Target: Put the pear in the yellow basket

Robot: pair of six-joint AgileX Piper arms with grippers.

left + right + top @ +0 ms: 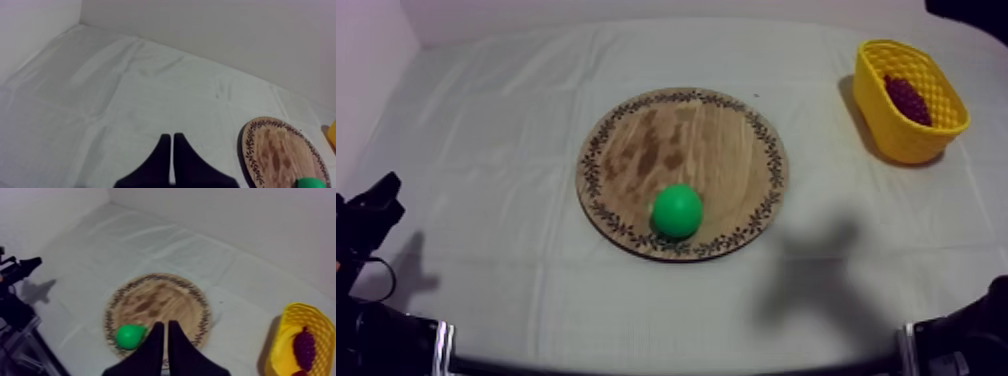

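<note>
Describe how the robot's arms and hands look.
The left arm and right arm are black. The left hand and right hand each have two smooth black fingers, broad at the base, tapering to narrow tips. No markings show.

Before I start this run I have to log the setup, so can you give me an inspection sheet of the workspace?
Surface: grey-white cloth, creased, over the table.
Job's things: pear lies on the wooden board, close to the rim nearest the top camera; yellow basket stands at the far right, apart from the board.
Clutter: bunch of grapes inside the basket.
Grippers: left gripper shut on nothing, over bare cloth beside the board; right gripper shut on nothing, pointing at the board's rim beside the pear.
Cables: thin dark cable looping at the left arm.
Surroundings: pale wall behind the table.
</note>
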